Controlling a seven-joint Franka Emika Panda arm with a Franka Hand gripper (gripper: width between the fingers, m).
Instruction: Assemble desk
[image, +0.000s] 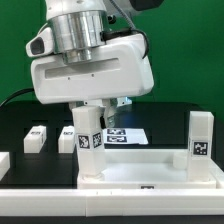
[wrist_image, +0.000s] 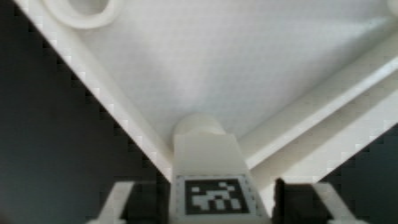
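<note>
While pincer (wrist_image: 214, 198) straddles leg (image: 90, 155), loose legs (image: 36, 139) lie near panel (image: 150, 166).

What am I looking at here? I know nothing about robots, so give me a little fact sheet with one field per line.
Gripper: the gripper has a finger on each side of the near leg; whether it is squeezing cannot be told
Near leg: upright, tagged, at the exterior view's left end of the desk panel
Far leg: the far leg stands upright at the panel's other end
Loose pieces: two tagged white blocks on the black table
Marker board: the marker board lies flat behind the panel
</note>
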